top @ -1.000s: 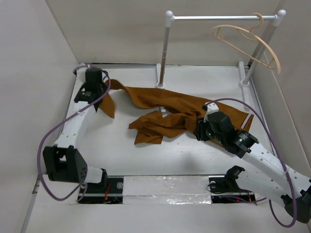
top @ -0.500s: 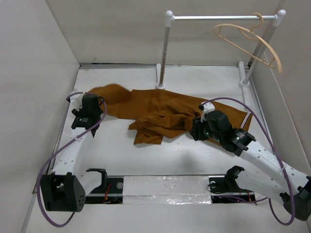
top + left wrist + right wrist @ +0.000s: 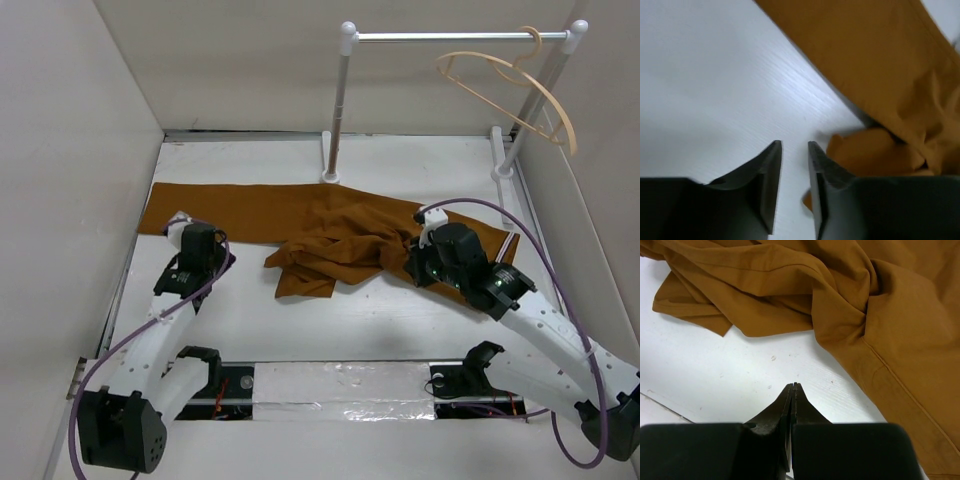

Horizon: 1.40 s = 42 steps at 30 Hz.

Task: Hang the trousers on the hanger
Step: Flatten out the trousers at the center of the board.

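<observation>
on the table [image 3: 300,330], the trousers [image 3: 330,228] lie spread; left hand [image 3: 795,145] slightly parted, right hand [image 3: 792,386] clenched empty.

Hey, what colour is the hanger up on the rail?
The hanger is pale beige-peach, which shows best in the top external view.

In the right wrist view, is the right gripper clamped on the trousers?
No, the right gripper is shut on nothing above the bare table, and the trousers lie just beyond its fingertips.
</observation>
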Each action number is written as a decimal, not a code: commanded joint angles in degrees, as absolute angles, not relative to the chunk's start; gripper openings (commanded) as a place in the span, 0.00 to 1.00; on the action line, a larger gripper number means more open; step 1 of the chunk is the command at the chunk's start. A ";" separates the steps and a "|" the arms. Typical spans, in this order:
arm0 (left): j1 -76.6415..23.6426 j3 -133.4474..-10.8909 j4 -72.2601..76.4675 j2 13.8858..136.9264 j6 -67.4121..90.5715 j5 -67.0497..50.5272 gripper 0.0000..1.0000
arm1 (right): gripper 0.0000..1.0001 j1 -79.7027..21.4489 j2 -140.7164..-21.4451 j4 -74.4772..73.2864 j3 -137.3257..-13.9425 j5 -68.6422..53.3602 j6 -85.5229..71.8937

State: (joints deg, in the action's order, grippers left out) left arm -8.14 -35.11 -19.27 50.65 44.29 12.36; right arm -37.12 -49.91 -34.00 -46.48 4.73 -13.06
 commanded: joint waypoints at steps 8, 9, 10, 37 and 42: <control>-21.08 -22.86 -20.48 44.04 55.62 -7.29 0.08 | 0.00 -36.74 -49.57 -34.46 -50.98 -0.34 -11.25; -22.57 -21.46 -19.00 43.86 56.24 -7.38 0.13 | 0.00 -36.74 -50.27 -34.19 -50.98 -1.31 -11.34; -23.20 -21.10 -17.77 44.47 56.60 -7.73 0.19 | 0.02 -36.74 -50.71 -33.49 -50.98 -2.10 -11.42; -32.43 -50.34 -26.52 58.20 49.24 23.62 0.00 | 0.29 -37.27 -50.36 -34.80 -50.09 -2.46 -14.15; -31.90 -65.70 -43.64 50.46 44.48 41.72 0.00 | 0.15 -35.16 -51.33 -36.03 -50.10 -1.67 -14.24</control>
State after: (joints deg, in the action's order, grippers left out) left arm -32.49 -57.95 -29.54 54.81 49.23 25.82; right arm -36.05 -51.20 -35.75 -48.93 -3.20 -13.96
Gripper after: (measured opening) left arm 0.026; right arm 0.163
